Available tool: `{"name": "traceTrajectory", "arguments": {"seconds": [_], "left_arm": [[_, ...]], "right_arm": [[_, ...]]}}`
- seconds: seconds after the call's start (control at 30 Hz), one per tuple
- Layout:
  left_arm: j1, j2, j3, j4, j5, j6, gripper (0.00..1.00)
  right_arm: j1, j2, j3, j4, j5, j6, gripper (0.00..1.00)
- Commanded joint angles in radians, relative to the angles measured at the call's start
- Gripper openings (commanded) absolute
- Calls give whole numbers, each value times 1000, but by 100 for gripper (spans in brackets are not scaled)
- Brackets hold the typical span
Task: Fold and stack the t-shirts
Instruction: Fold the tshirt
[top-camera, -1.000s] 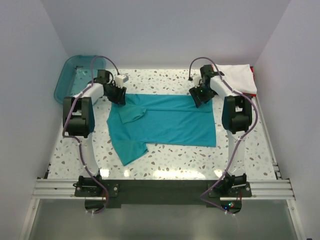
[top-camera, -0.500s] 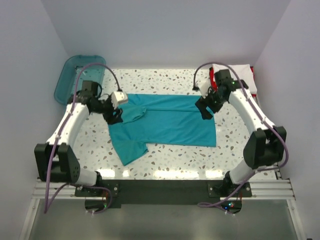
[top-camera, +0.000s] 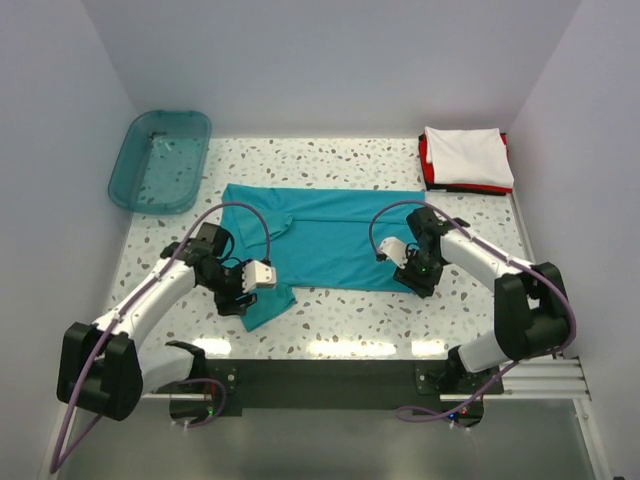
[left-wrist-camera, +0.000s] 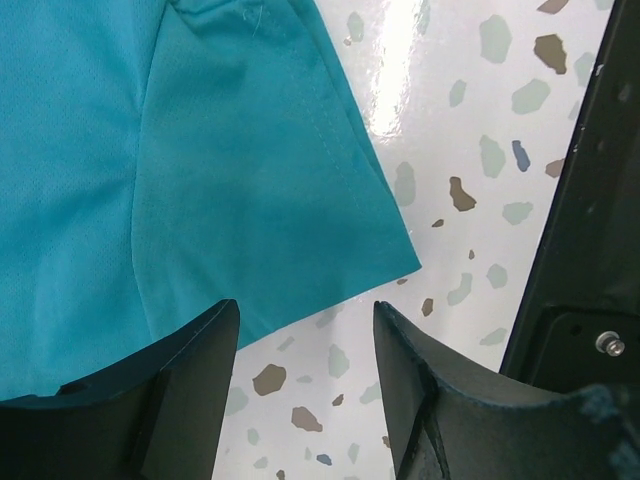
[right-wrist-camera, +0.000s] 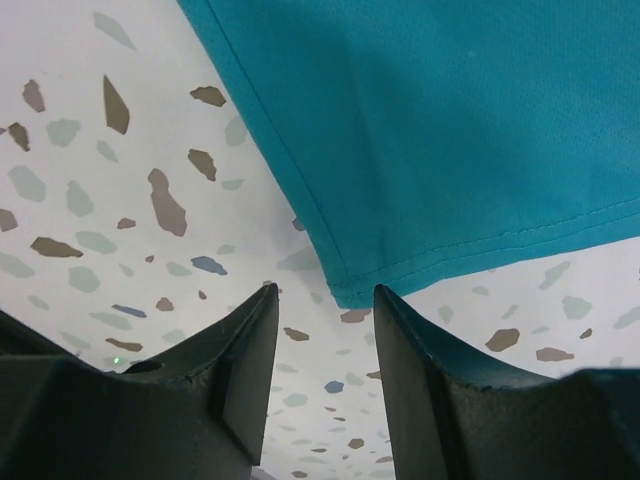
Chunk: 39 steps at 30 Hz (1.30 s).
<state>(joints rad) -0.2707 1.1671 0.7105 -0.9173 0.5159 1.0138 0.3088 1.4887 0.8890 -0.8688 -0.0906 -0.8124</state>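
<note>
The teal-blue t-shirt (top-camera: 325, 235) lies spread on the speckled table, its far half folded over. My left gripper (top-camera: 240, 293) is open and empty at the shirt's near-left sleeve; the left wrist view shows that sleeve (left-wrist-camera: 230, 190) just ahead of the jaws. My right gripper (top-camera: 418, 276) is open and empty at the shirt's near-right corner, which shows in the right wrist view (right-wrist-camera: 345, 290) between the jaw tips. A folded white t-shirt (top-camera: 467, 156) rests on a folded red t-shirt (top-camera: 430, 172) at the back right.
A translucent teal plastic bin (top-camera: 160, 160) stands at the back left corner. Grey walls close in the table on three sides. The black rail (top-camera: 320, 375) with the arm bases runs along the near edge.
Both arms have swung from the shirt's far edge down to its near edge. The far half of the shirt now lies folded flat toward the middle.
</note>
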Motion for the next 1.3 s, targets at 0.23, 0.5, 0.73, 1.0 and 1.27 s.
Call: {"name": "traceTrajectory", "arguments": {"seconds": [0.23,0.5,0.73,1.0,1.27], "left_arm": [[-33,26,-26,87,-68,-29,61],[-159,45,-75,191,-152,-113,59],[-288,72,-146,265,-254,-169,62],[-367,134,-190,301,-313,-207,38],[-366,-19,-51,57,-208,-176,0]], "right_arm": [[21,-19,-85,154,58,-57,38],[38,-7,-131,209,86,-53,8],[39,-5,-119,206,88,-45,0],[38,-21,-114,185,88,-51,0],[38,-109,-76,44,31,-71,0]]}}
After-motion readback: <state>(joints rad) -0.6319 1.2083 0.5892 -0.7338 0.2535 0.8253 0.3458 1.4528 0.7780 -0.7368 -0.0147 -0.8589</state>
